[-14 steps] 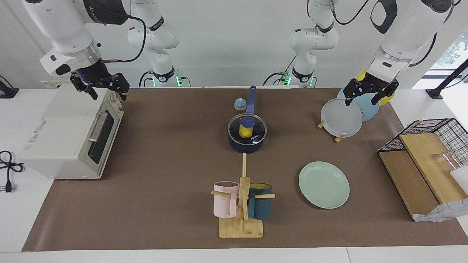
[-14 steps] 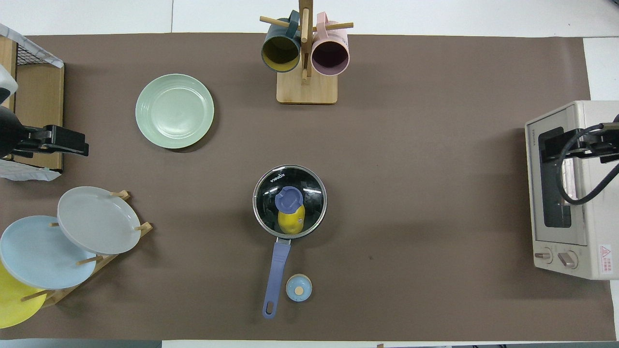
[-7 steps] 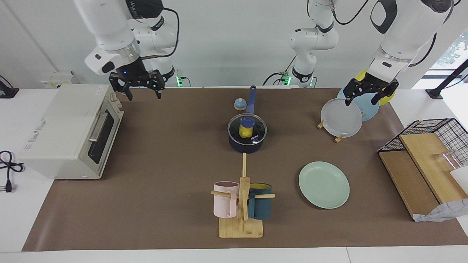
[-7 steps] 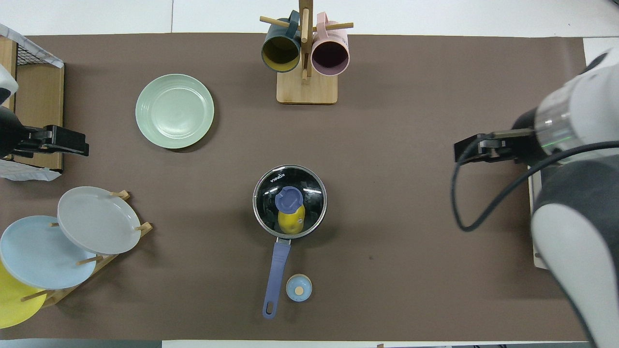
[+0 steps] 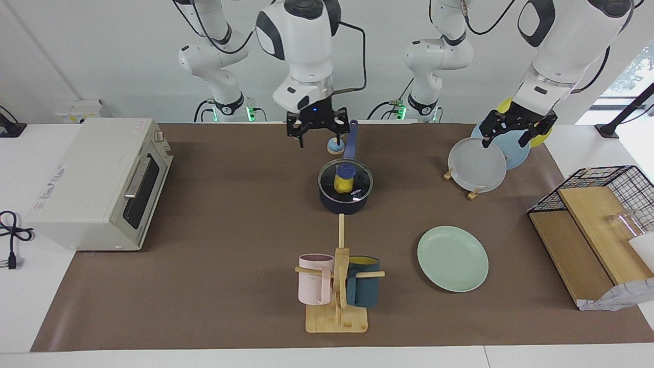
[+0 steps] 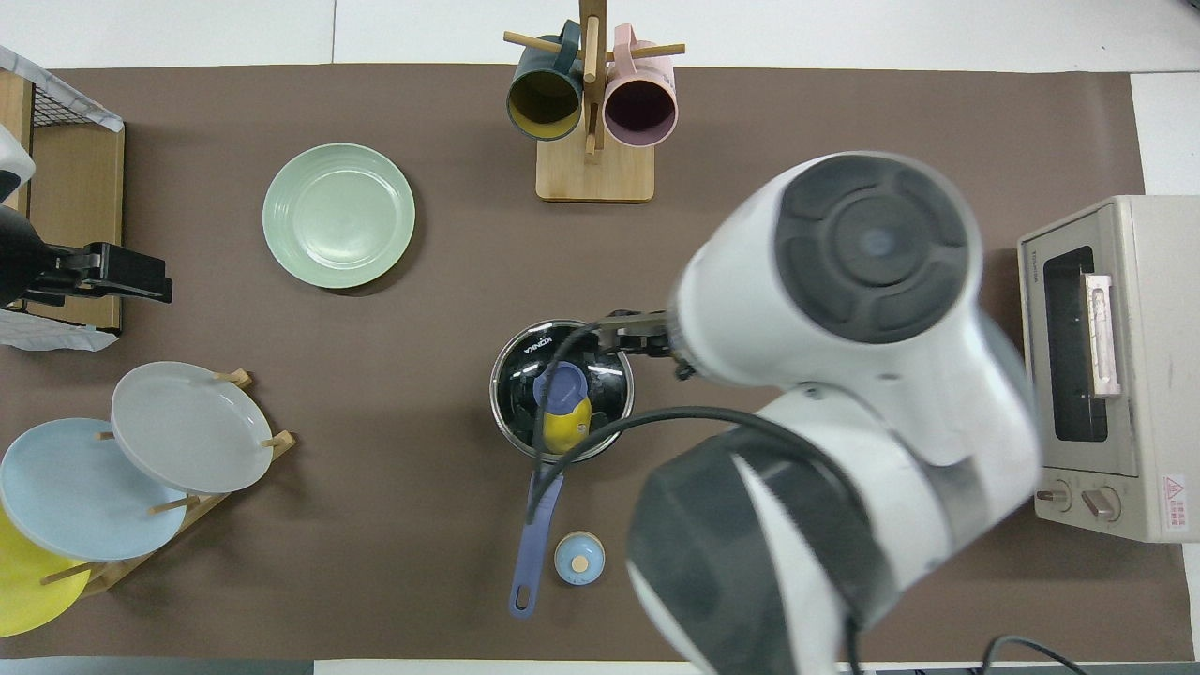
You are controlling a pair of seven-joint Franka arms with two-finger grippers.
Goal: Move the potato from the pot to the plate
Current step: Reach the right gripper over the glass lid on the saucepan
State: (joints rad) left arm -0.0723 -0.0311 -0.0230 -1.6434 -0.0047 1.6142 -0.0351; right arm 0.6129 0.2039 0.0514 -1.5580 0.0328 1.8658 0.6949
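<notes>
From the facing camera I count one pot (image 5: 346, 197) at mid-bench with a glass lid (image 5: 345, 177) on it, and one potato (image 5: 342, 183) inside, showing yellow through the glass. One mint plate (image 5: 452, 258) lies flat, farther from the robots than the pot and toward the left arm's end. The right gripper (image 5: 318, 134) hangs in the air with its jaws apart, holding nothing, over the bench near the pot handle (image 5: 351, 139) and a small blue bell (image 5: 335, 146). The left gripper (image 5: 514, 131) waits near the plate rack (image 5: 462, 186), jaws apart and empty. That rack holds three plates: one grey (image 5: 476, 164), one light blue (image 5: 508, 151), one yellow (image 5: 539, 138). Two mugs hang on one mug tree (image 5: 338, 296), a pink mug (image 5: 314, 278) and a teal mug (image 5: 364, 289). One toaster oven (image 5: 97, 184) stands at the right arm's end.

From the overhead camera the right arm (image 6: 834, 403) covers much of the middle, and I see only the edge of its gripper beside the pot's (image 6: 560, 391) rim. The potato (image 6: 564, 424) lies under the lid's knob (image 6: 560, 386), still in the pot. The mint plate (image 6: 338, 215) carries nothing. The left gripper (image 6: 127, 281) shows at the frame edge near a wire basket (image 6: 66, 103). Counts match: three racked plates, two mugs, one bell (image 6: 578, 558), one oven (image 6: 1106, 366).
</notes>
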